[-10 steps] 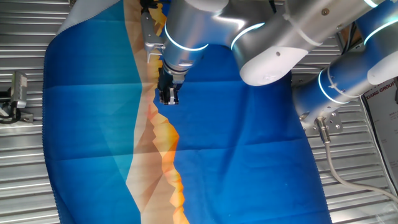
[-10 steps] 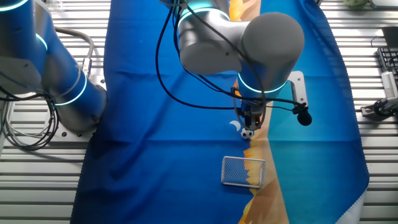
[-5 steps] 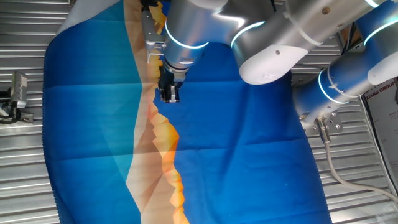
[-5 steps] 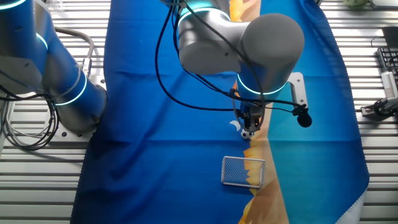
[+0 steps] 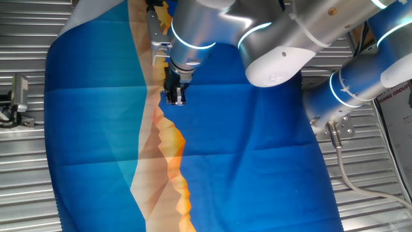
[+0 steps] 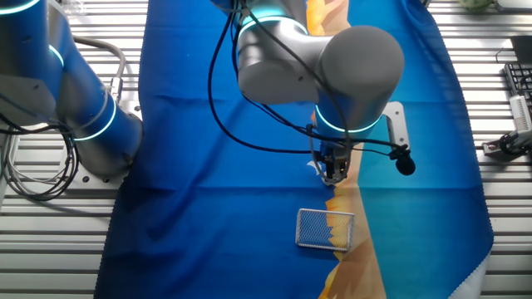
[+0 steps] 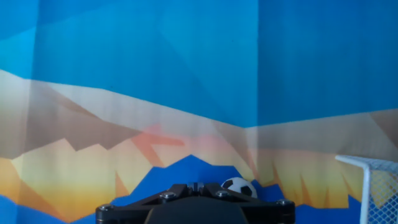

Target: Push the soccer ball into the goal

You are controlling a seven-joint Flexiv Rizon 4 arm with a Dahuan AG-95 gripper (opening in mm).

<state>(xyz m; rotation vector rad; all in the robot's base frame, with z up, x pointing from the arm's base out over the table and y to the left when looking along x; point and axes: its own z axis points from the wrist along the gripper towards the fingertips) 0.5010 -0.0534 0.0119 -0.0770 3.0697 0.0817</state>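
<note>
The soccer ball (image 7: 239, 187), tiny, white with black patches, lies on the blue cloth just right of my gripper's tip in the hand view. My gripper (image 7: 196, 186) is shut with nothing in it, its jaws pressed together, low over the cloth. The goal (image 6: 326, 229), a small pale mesh frame, stands on the cloth a short way below the gripper (image 6: 332, 175) in the other fixed view, and its corner (image 7: 371, 179) shows at the hand view's right edge. In both fixed views the ball is hidden behind the gripper (image 5: 174, 98).
A blue cloth (image 6: 208, 191) with an orange and tan mountain print covers the ribbed metal table (image 6: 50, 249). The base of my arm stands at one side. A metal clamp (image 5: 18, 96) sits off the cloth.
The gripper has shifted slightly toward the goal. The ball, visible under the fingertips in the other fixed view before, is now covered by the gripper.
</note>
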